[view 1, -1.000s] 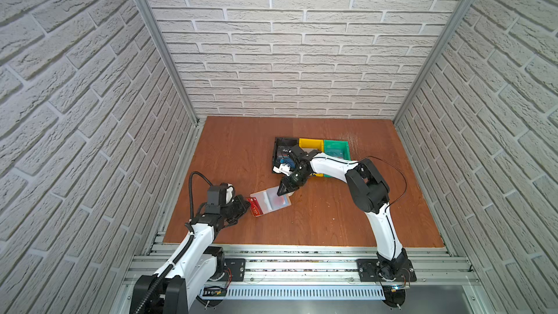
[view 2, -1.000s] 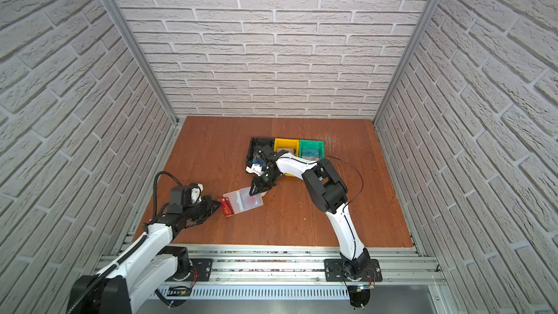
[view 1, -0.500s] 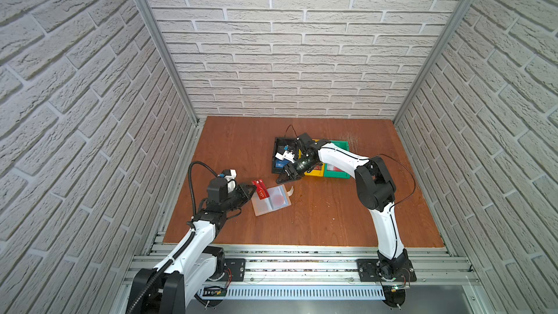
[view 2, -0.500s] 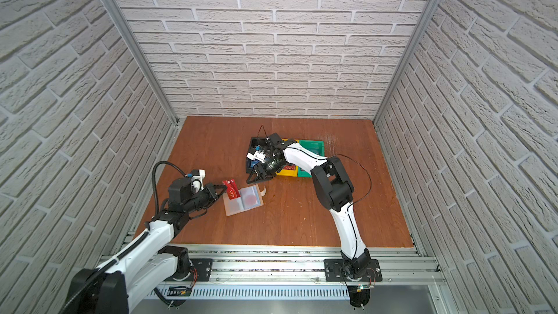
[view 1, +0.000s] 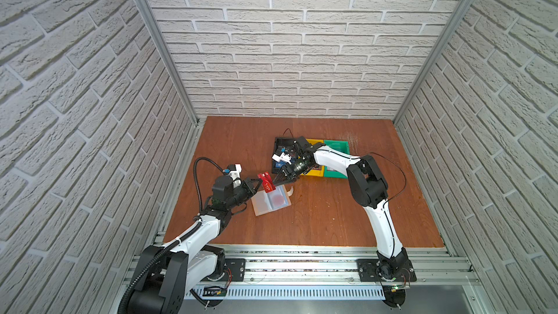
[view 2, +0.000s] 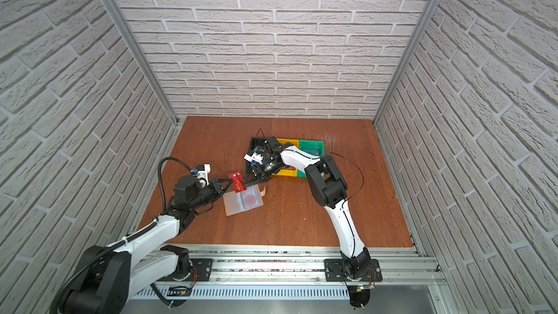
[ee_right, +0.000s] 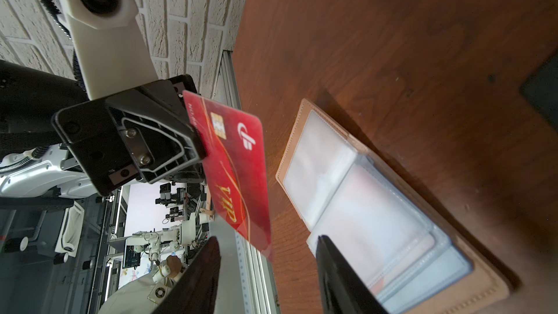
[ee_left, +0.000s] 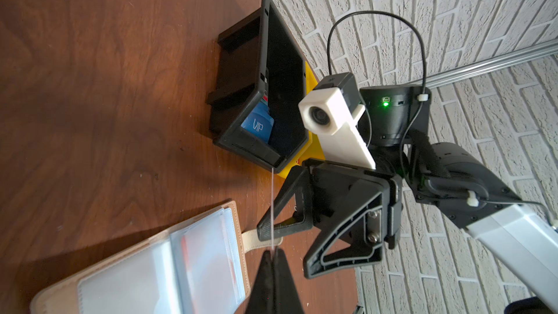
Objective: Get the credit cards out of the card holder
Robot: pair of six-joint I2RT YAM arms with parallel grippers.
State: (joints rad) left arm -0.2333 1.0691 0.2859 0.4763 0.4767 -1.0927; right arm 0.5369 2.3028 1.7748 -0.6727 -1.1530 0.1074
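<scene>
My left gripper (view 1: 259, 183) (view 2: 227, 183) is shut on a dark red "VIP" credit card (view 1: 266, 181) (view 2: 236, 182) (ee_right: 235, 170) and holds it on edge above the table. The left wrist view shows this card as a thin line (ee_left: 272, 206) rising from the shut fingertips (ee_left: 274, 252). The right gripper (view 1: 276, 181) (ee_right: 267, 243) is open, and the card's lower corner sits between its fingertips without touching them. The card holder (view 1: 265, 206) (view 2: 234, 206) (ee_right: 362, 206) lies open on the table below, a pale card with a red circle (view 1: 277, 198) in a sleeve. A blue "VIP" card (ee_left: 258, 125) lies in the black bin (view 1: 282, 141).
A yellow bin (view 1: 314, 172) and a green bin (view 1: 336, 146) stand right of the black bin, under the right forearm. The holder's snap tab (ee_left: 250, 240) sticks out toward the right gripper. Brick walls close in three sides, and a metal rail (view 1: 302, 255) runs along the front.
The left gripper has lifted the red card from beside the holder's left edge, up and to the right. The right gripper has opened wider and come up to the card.
</scene>
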